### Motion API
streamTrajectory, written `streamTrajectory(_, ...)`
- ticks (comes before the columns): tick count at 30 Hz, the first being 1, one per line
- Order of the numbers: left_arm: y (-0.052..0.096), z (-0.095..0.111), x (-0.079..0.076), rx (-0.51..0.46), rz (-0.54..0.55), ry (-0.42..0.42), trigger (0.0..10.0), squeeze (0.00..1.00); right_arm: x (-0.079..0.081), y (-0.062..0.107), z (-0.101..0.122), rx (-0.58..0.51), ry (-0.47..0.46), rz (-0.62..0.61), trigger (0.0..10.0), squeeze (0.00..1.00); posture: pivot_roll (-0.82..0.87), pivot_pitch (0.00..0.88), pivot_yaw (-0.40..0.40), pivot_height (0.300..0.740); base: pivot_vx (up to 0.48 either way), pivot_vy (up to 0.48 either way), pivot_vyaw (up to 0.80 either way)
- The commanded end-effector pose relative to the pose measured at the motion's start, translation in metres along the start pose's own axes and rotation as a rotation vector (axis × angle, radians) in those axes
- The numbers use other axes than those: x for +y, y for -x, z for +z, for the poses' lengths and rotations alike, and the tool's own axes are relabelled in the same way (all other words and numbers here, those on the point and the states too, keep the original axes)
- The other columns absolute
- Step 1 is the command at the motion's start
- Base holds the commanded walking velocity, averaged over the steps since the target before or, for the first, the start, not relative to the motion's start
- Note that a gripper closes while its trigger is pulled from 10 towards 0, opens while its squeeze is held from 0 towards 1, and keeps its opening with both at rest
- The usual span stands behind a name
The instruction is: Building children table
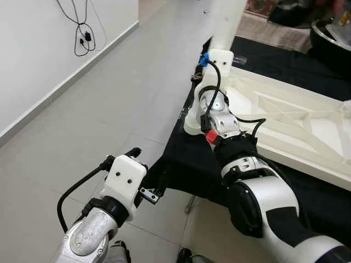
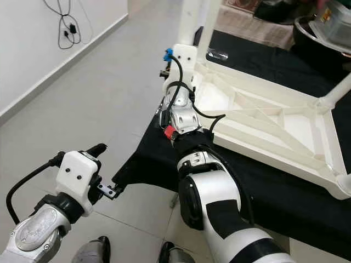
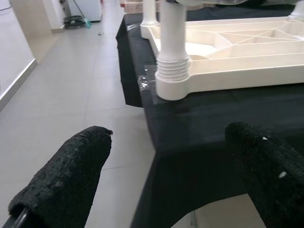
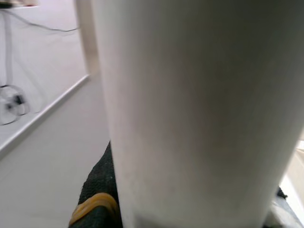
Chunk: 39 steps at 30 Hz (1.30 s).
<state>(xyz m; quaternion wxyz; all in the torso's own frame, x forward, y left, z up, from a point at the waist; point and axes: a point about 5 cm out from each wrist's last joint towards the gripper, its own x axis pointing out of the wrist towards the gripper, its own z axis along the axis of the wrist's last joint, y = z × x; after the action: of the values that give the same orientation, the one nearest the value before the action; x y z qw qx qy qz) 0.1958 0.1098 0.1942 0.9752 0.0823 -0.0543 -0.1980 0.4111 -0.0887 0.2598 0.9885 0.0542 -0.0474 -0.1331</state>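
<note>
A white children's table top (image 2: 274, 163) lies upside down on a black-draped surface (image 1: 186, 164). One white table leg (image 1: 227, 22) stands upright in its near left corner socket (image 3: 172, 88), with threads showing at the base. My right gripper (image 1: 218, 52) is shut on this table leg (image 4: 199, 109); one black finger (image 4: 95, 199) with a yellow band presses against it. My left gripper (image 3: 166, 175) hangs open over the floor, apart from the black surface's corner, nothing between its fingers (image 1: 134, 152). Another leg (image 2: 340, 93) rises at the far right corner.
Grey tiled floor (image 1: 109, 98) spreads to the left, up to a white wall with a dangling black cable (image 1: 82, 33). A dark round vessel (image 1: 329, 33) sits on the black cloth at the far right. My feet (image 2: 98, 249) stand by the black surface's near corner.
</note>
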Motion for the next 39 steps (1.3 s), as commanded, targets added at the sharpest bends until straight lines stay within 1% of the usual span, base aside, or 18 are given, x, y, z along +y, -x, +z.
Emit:
streamTrajectory(1,0.000,-0.003,-0.002,0.012,-0.010,-0.001,10.0,0.00,-0.031,0.001,-0.040,0.163,0.013,-0.212,10.0,0.00,0.15,0.184,-0.151,0.740,0.000,0.000,0.00)
streamTrajectory(3,-0.001,-0.003,-0.001,0.010,-0.010,-0.004,10.0,0.00,-0.039,0.004,-0.042,0.168,-0.024,-0.338,10.0,0.00,0.15,0.189,-0.148,0.740,0.000,0.000,0.00)
streamTrajectory(8,-0.001,-0.004,-0.001,0.011,-0.012,-0.007,10.0,0.00,-0.040,0.010,-0.043,0.147,-0.094,-0.461,10.0,0.00,0.15,0.195,-0.147,0.740,0.000,0.000,0.00)
streamTrajectory(9,-0.002,-0.005,-0.001,0.012,-0.013,-0.006,10.0,0.00,-0.039,0.015,-0.047,0.154,-0.113,-0.529,10.0,0.00,0.15,0.198,-0.147,0.740,0.000,0.000,0.00)
streamTrajectory(11,-0.002,-0.005,-0.001,0.011,-0.014,-0.005,10.0,0.00,-0.039,0.018,-0.049,0.161,-0.125,-0.554,10.0,0.00,0.15,0.198,-0.147,0.740,0.000,0.000,0.00)
streamTrajectory(12,-0.002,-0.004,-0.002,0.011,-0.020,-0.006,10.0,0.00,-0.040,0.023,-0.053,0.172,-0.144,-0.633,10.0,0.00,0.16,0.201,-0.144,0.740,0.000,0.000,0.00)
streamTrajectory(19,-0.003,-0.004,-0.001,0.011,-0.015,-0.008,10.0,0.00,-0.047,0.023,-0.050,0.158,-0.178,-0.709,10.0,0.00,0.17,0.206,-0.140,0.740,0.000,0.000,0.00)
streamTrajectory(22,-0.003,-0.003,0.000,0.009,-0.017,-0.009,10.0,0.00,-0.061,0.018,-0.047,0.152,-0.179,-0.778,10.0,0.00,0.17,0.208,-0.141,0.740,0.000,0.000,0.00)
streamTrajectory(25,-0.005,-0.003,0.000,0.004,-0.020,-0.014,10.0,0.00,-0.082,0.013,-0.045,0.145,-0.170,-0.881,10.0,0.00,0.17,0.206,-0.136,0.740,0.000,0.000,0.00)
streamTrajectory(26,-0.005,-0.003,0.000,0.004,-0.020,-0.014,10.0,0.00,-0.082,0.013,-0.045,0.145,-0.170,-0.881,10.0,0.00,0.17,0.206,-0.136,0.740,0.000,0.000,0.00)
streamTrajectory(28,-0.008,-0.001,-0.001,-0.007,-0.024,-0.010,10.0,0.00,-0.116,0.009,-0.043,0.129,-0.163,-1.001,10.0,0.00,0.17,0.206,-0.131,0.740,0.000,0.000,0.00)
streamTrajectory(29,-0.008,-0.001,-0.001,-0.007,-0.024,-0.010,10.0,0.00,-0.116,0.009,-0.043,0.129,-0.163,-1.001,10.0,0.00,0.17,0.206,-0.131,0.740,0.000,0.000,0.00)
streamTrajectory(30,-0.009,-0.001,-0.002,-0.010,-0.033,-0.007,10.0,0.00,-0.129,0.008,-0.042,0.122,-0.160,-1.046,10.0,0.00,0.17,0.204,-0.127,0.740,0.000,0.000,0.00)
streamTrajectory(31,-0.009,-0.001,-0.002,-0.010,-0.033,-0.007,10.0,0.00,-0.129,0.008,-0.042,0.122,-0.160,-1.046,10.0,0.00,0.17,0.204,-0.127,0.740,0.000,0.000,0.00)
streamTrajectory(32,-0.009,-0.001,-0.003,-0.010,-0.041,-0.003,10.0,0.00,-0.139,0.008,-0.042,0.115,-0.152,-1.071,10.0,0.00,0.17,0.205,-0.122,0.740,0.000,0.000,0.00)
streamTrajectory(34,-0.009,-0.002,-0.005,-0.006,-0.059,-0.004,10.0,0.00,-0.140,0.009,-0.045,0.122,-0.139,-1.055,10.0,0.00,0.16,0.204,-0.118,0.740,0.000,0.000,0.00)
streamTrajectory(35,-0.009,-0.003,-0.007,-0.004,-0.069,-0.001,10.0,0.00,-0.128,0.009,-0.048,0.131,-0.118,-0.980,10.0,0.00,0.17,0.201,-0.117,0.740,0.000,0.000,0.00)
streamTrajectory(39,-0.010,-0.003,-0.007,-0.003,-0.070,0.000,10.0,0.00,-0.119,0.009,-0.049,0.135,-0.122,-0.930,10.0,0.00,0.17,0.201,-0.117,0.740,0.000,0.000,0.00)
